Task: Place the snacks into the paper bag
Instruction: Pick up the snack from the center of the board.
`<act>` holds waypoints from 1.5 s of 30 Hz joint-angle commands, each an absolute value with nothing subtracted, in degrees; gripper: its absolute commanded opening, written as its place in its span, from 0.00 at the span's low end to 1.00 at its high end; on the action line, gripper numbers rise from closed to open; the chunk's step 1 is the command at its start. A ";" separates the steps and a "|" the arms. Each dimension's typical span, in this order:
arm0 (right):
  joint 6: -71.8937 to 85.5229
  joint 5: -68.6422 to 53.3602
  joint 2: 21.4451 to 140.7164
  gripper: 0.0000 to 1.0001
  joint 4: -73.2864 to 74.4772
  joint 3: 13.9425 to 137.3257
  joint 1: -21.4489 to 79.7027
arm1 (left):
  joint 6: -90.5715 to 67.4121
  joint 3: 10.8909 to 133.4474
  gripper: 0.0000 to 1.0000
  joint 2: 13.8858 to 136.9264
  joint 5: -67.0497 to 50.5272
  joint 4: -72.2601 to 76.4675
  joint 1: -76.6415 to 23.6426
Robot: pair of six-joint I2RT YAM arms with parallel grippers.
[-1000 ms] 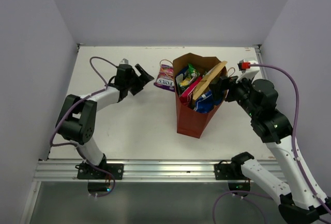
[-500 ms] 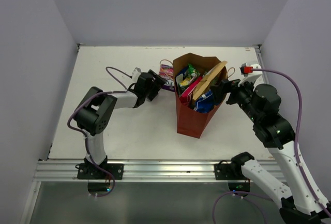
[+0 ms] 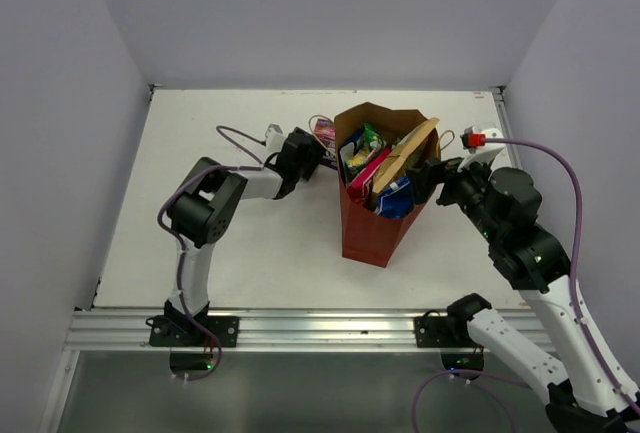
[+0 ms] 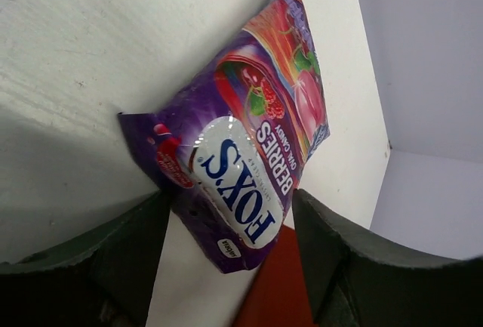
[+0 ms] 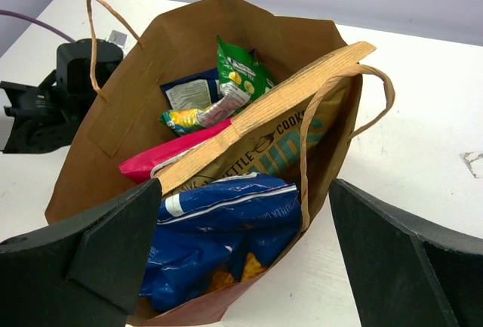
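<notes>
The paper bag (image 3: 368, 225) stands upright a little right of the middle of the surface (image 3: 218, 257), nearer the far edge than the near one. Its mouth gapes upward, so packets can be dropped straight in. It is already well stocked. The right wrist view shows a pink packet (image 5: 162, 162), a tan-brown packet (image 5: 268, 137) propped on its edge, a blue-and-white packet (image 5: 226, 225) against the near wall and a green packet (image 5: 241, 74) at the back.

One snack remains outside, the purple candy packet (image 4: 249, 153). It lies flat on the surface just beside the bag's left wall, toward the far edge.

The left hand (image 3: 305, 153) is low over that packet with its fingers (image 4: 106, 255) spread, one on each side of the packet's near end. Bare surface shows between the packet and the other finger, so the hand is released, not clenched. It looks lined up to pinch the packet across its narrow width. I judge the pick as about to begin, not yet made.

The right hand (image 3: 425, 178) hovers at the bag's right rim with its fingers wide apart, grasping nothing. From there it can probably steady the bag or hold its mouth wide, since the twine handle (image 5: 343, 127) and tall tan-brown packet crowd the opening.
</notes>
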State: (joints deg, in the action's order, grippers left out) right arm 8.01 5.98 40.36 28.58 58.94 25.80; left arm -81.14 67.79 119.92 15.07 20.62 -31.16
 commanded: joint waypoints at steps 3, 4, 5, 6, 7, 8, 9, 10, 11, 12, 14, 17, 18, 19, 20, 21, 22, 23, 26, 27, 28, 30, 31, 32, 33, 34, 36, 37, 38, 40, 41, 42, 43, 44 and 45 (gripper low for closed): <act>6.24 9.05 39.38 0.98 26.10 58.62 26.98 | -81.03 68.91 0.57 124.98 19.95 16.26 -31.03; 5.98 9.23 39.29 0.98 26.10 58.62 27.16 | -81.12 68.82 0.47 125.68 19.86 16.35 -30.76; 5.98 9.40 39.29 0.98 26.02 58.54 27.25 | -81.21 68.73 0.42 126.03 19.78 16.35 -30.59; 5.63 9.84 39.11 0.98 25.93 58.27 27.33 | -81.30 68.56 0.33 126.30 19.95 16.43 -30.15; 5.54 10.10 38.94 0.99 25.93 58.18 27.68 | -81.39 68.47 0.28 126.47 20.04 16.61 -29.97; 5.54 10.37 39.02 0.99 25.93 58.10 27.86 | -81.21 68.38 0.25 126.74 20.13 17.22 -29.71; 5.45 10.46 39.02 0.99 25.67 58.01 28.04 | -80.95 68.38 0.17 126.91 20.13 17.57 -29.53; 5.19 11.07 39.02 0.99 25.66 57.92 28.56 | -80.16 68.38 0.15 127.18 20.30 17.93 -29.18; 5.10 11.34 39.11 0.98 25.75 58.01 28.74 | -79.90 68.47 0.12 127.18 20.48 17.93 -29.09; 4.75 11.69 39.29 0.99 25.75 58.09 29.09 | -79.63 68.47 0.07 127.09 21.00 17.67 -28.83; 4.48 12.57 39.37 0.98 25.84 58.18 29.62 | -78.84 68.12 0.00 126.48 21.09 17.23 -28.39; 4.13 13.18 39.64 0.99 25.84 58.10 30.15 | -76.82 66.01 0.00 124.64 20.13 16.44 -27.07; 3.96 13.36 39.73 0.98 25.75 58.01 30.23 | -75.95 63.74 0.00 123.85 19.52 16.35 -26.37; 3.87 13.45 39.99 0.98 25.75 58.09 30.50 | -75.33 62.24 0.00 121.75 19.08 17.13 -25.85; 3.87 13.71 40.08 0.99 25.75 58.18 30.59 | -74.63 60.49 0.00 120.51 18.72 17.75 -25.32; 3.61 13.97 40.08 0.98 25.75 58.18 30.76 | -72.70 57.16 0.00 117.54 18.20 18.10 -24.27; 3.60 14.06 40.25 0.99 25.75 58.18 30.94 | -71.47 55.56 0.00 115.94 17.85 18.54 -23.56; 3.43 14.41 40.25 0.99 25.75 58.18 31.11 | -70.06 54.24 0.00 114.36 17.49 18.46 -22.86; 3.43 14.59 40.17 0.99 25.49 58.10 31.46 | -63.12 50.98 0.00 107.42 16.87 16.71 -20.31; 3.43 14.59 40.34 0.99 25.31 58.01 31.55 | -58.93 50.72 0.00 104.01 17.48 16.00 -19.61; 3.43 14.50 40.34 0.98 25.23 57.92 31.55 | -56.71 50.89 0.00 102.41 18.10 14.17 -19.51; 3.51 14.50 40.52 0.98 25.31 58.01 31.55 | -49.53 51.85 0.00 97.94 18.89 12.67 -19.51; 3.69 14.33 40.52 0.98 25.31 58.01 31.55 | -47.48 52.29 0.00 96.52 19.24 11.09 -19.51; 3.60 14.33 40.52 0.99 25.31 58.09 31.55 | -45.37 52.47 0.00 95.02 19.25 10.81 -19.51; 3.78 14.33 40.52 0.99 25.57 58.18 31.55 | -41.52 52.56 0.00 92.05 19.07 10.55 -19.51; 3.78 14.33 40.43 0.98 25.49 58.18 31.55 | -39.66 52.56 0.00 90.63 19.25 10.20 -19.51; 3.78 14.24 40.34 0.98 25.75 58.18 31.55 | -34.73 52.73 0.00 86.60 18.63 9.85 -19.51; 3.87 14.33 40.25 0.99 25.75 58.18 31.55 | -33.32 53.00 0.00 85.53 18.63 9.06 -19.51; 3.95 14.24 40.17 0.98 25.66 58.18 31.64 | -32.18 53.52 0.00 84.30 18.28 8.70 -19.51; 4.04 14.06 40.25 0.99 25.66 58.18 31.55 | -28.58 53.87 0.00 81.13 18.19 8.00 -19.51; 4.13 14.06 40.34 0.98 25.75 58.18 31.55 | -26.82 54.49 0.00 79.21 17.85 7.74 -19.51; 4.13 13.89 40.34 0.99 25.66 58.18 31.55 | -25.85 54.93 0.00 78.41 17.75 7.13 -19.51; 4.13 13.89 40.34 0.99 25.75 58.18 31.55 | -25.14 55.45 0.00 77.62 17.67 6.60 -19.51; 4.13 13.97 40.34 0.98 25.75 58.27 31.64 | -24.18 56.94 0.00 77.00 17.06 6.07 -19.51; 4.22 13.97 40.25 0.98 25.75 58.27 31.55 | -22.69 57.74 0.00 75.86 16.70 5.54 -19.51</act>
State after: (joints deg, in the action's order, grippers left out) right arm 4.29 12.99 40.16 28.21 57.98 31.22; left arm -30.17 53.10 79.61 16.69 4.69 -19.53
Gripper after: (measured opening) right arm 0.985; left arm 0.009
